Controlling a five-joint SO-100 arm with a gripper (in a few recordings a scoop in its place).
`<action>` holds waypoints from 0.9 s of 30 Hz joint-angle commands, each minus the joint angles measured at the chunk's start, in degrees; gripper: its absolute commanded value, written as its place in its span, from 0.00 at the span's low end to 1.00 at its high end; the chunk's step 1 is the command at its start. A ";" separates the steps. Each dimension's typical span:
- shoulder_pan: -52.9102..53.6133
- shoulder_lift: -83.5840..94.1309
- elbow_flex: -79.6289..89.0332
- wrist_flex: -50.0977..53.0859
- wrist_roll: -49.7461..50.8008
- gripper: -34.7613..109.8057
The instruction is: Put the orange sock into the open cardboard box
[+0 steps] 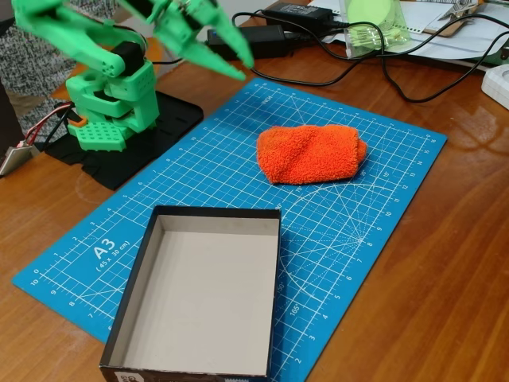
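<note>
Fixed view shows my green fingers (227, 60) raised near the top left, nearly closed and holding nothing. Below and to their right, the orange sock (311, 154) lies on the blue cutting mat (382, 215), apart from the open cardboard box (135, 278) nearer the camera.

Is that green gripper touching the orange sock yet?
Apart. The fixed view shows the gripper raised up and left of the orange sock, with bare blue mat between them.
</note>
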 commanded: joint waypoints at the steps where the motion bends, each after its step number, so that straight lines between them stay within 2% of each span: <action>1: -2.11 -34.89 -28.30 14.15 -16.35 0.51; 3: -1.58 -45.62 -39.73 22.32 -25.40 0.51; 6: -0.09 -59.15 -58.10 32.17 -33.13 0.55; 12: -0.35 -62.31 -66.27 32.08 -47.02 0.56; 16: 0.18 -64.42 -64.95 32.08 -54.84 0.56; 27: -0.09 -82.97 -69.79 31.99 -56.87 0.56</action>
